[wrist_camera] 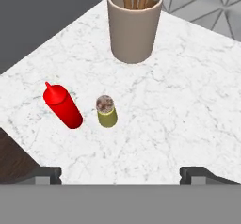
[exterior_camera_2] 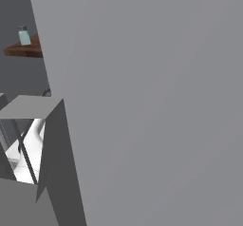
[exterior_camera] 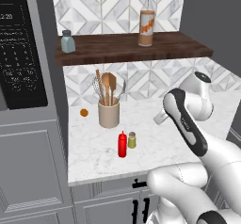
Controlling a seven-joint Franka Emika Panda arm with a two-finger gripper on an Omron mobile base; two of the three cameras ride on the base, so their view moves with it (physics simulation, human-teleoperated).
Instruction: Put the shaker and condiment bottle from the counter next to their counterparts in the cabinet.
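The yellow-green shaker point(exterior_camera: 132, 140) point(wrist_camera: 107, 111) and the red condiment bottle point(exterior_camera: 122, 144) point(wrist_camera: 62, 107) stand upright side by side on the white marble counter point(exterior_camera: 155, 145) point(wrist_camera: 183, 100), near its front edge. My gripper point(wrist_camera: 121, 173) hovers above and short of them, open, its two tips far apart with nothing between them. Up on the dark wooden cabinet shelf point(exterior_camera: 117, 51) point(exterior_camera_2: 21, 51) stand the counterparts: a blue-grey shaker point(exterior_camera: 68, 42) point(exterior_camera_2: 23, 36) at the left and a tall clear bottle with an orange label point(exterior_camera: 147, 23) further right.
A beige utensil holder point(exterior_camera: 108, 112) point(wrist_camera: 134, 25) with wooden tools stands just behind the two items. A small orange object point(exterior_camera: 84, 112) lies by the left wall. A microwave point(exterior_camera: 21, 53) sits at the left. A grey panel point(exterior_camera_2: 152, 101) blocks the right base view.
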